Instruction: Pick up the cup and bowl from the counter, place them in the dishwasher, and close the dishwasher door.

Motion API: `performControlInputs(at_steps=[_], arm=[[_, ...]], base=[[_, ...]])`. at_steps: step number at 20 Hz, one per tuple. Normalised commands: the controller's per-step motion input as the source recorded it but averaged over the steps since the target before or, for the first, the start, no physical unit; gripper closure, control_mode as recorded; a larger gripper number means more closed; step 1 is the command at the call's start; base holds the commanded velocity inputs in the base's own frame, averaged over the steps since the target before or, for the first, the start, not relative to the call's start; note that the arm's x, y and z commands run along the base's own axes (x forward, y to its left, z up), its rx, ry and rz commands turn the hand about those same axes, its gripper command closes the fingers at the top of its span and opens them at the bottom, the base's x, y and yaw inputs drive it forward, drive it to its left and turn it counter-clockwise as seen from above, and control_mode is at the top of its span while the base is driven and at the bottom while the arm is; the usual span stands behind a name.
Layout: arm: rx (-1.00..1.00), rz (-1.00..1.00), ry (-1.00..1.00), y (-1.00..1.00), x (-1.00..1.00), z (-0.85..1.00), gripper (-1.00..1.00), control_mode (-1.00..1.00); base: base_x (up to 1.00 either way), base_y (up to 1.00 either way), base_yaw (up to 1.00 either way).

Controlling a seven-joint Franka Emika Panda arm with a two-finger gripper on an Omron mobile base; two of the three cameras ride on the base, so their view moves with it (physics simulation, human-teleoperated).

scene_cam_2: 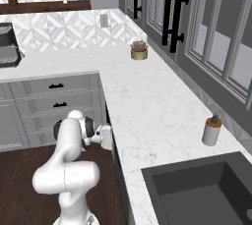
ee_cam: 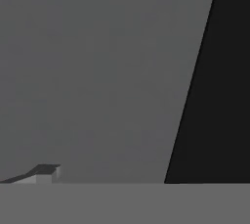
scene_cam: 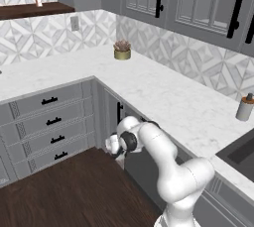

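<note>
- Reading the two-finger gripper [scene_cam_2: 110, 138] first: I cannot tell whether its jaws are spread or pressed together; it sits low, right against the flat grey cabinet-coloured dishwasher door [scene_cam: 144, 164].
- From the hand view, grey panel [ee_cam: 93, 71] runs from 9 to 12 o'clock, with a black bar at 3 o'clock.
- I judge the closing step in hand; next I need a steady push.
- Across the long white marble counter [scene_cam: 163, 97] I see no cup or bowl.
</note>
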Motion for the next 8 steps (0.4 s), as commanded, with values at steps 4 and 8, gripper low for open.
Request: performControlInputs(at_steps=[4, 8], arm=[[-0.31, -0.02, -0.18, -0.72, 0.69, -1.00, -1.00, -1.00], [-0.26, 0.00, -0.14, -0.60, 0.46, -0.86, -1.00, -1.00]], base=[[0.00, 0.00, 0.00], [0.00, 0.00, 0.00]])
